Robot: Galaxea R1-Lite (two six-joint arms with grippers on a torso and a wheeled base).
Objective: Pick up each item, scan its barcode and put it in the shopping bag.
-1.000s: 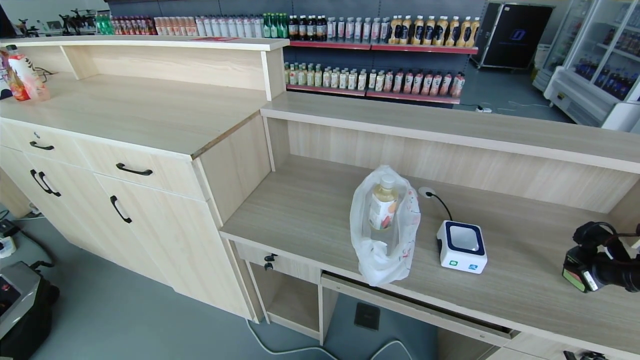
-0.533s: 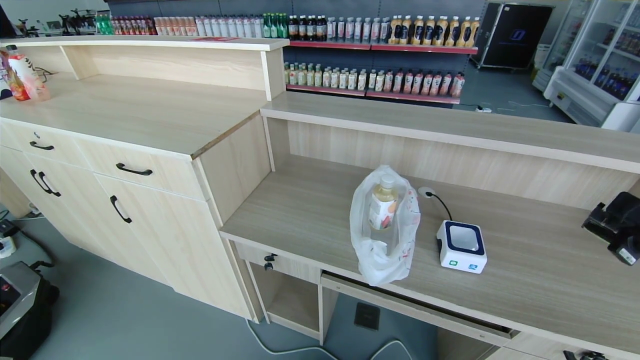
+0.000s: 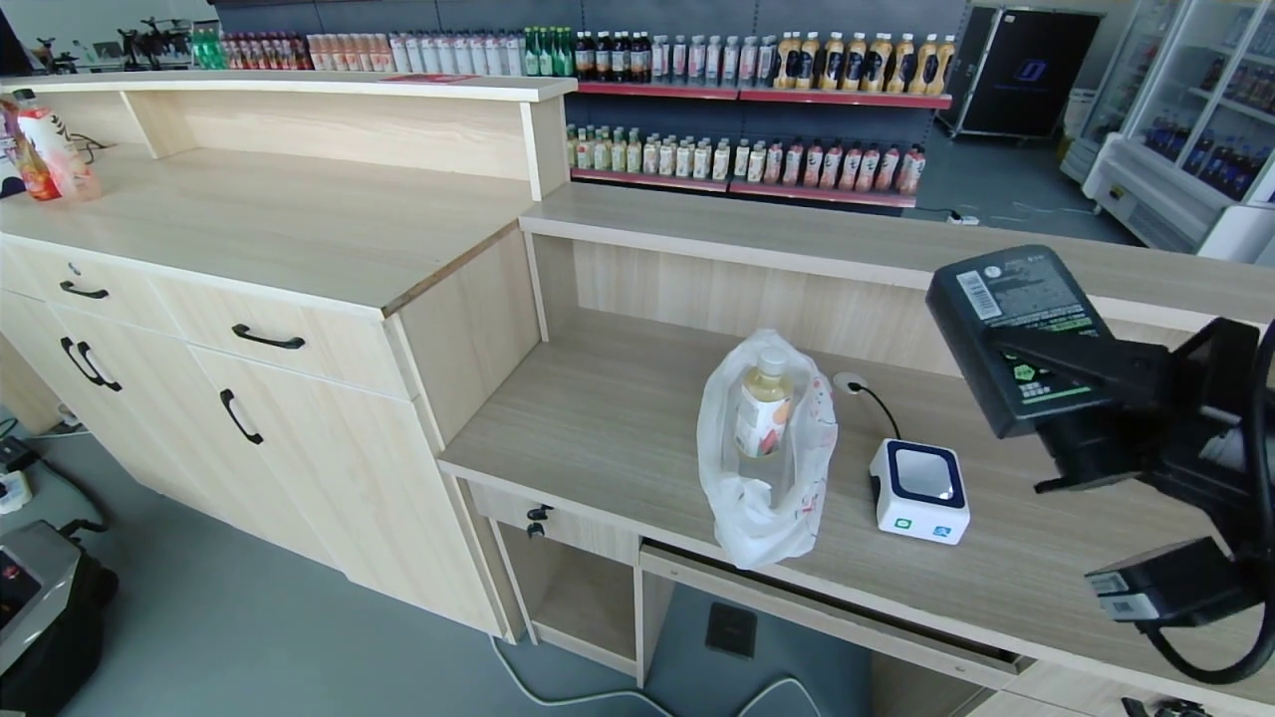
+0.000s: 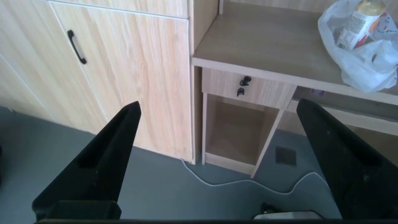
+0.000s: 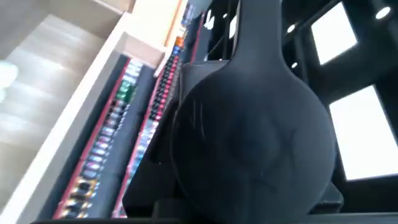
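Note:
My right gripper [image 3: 1041, 360] is shut on a flat black packet [image 3: 1006, 289], held high above the right end of the lower counter with its barcode label facing up. The same packet [image 5: 249, 124] bulks dark and rounded close in the right wrist view. A white plastic shopping bag [image 3: 767, 468] stands on the lower counter [image 3: 608, 418] with a drink bottle [image 3: 764, 408] upright inside it. Right of the bag sits the white scanner [image 3: 918, 491]. My left gripper [image 4: 217, 168] hangs open over the floor by the counter's front, and the bag [image 4: 367, 53] lies beyond it.
A higher counter [image 3: 259, 219] with drawers and cupboard doors stands to the left, with bottles [image 3: 45, 149] at its far end. Drink shelves [image 3: 737, 149] and glass fridges [image 3: 1185, 129] line the back. A black cable [image 3: 882, 408] runs from the scanner to the counter's back wall.
My right gripper has swung from low at the counter's right edge up and leftward with the black packet, now much nearer the head camera. Bag, bottle and scanner have stayed put.

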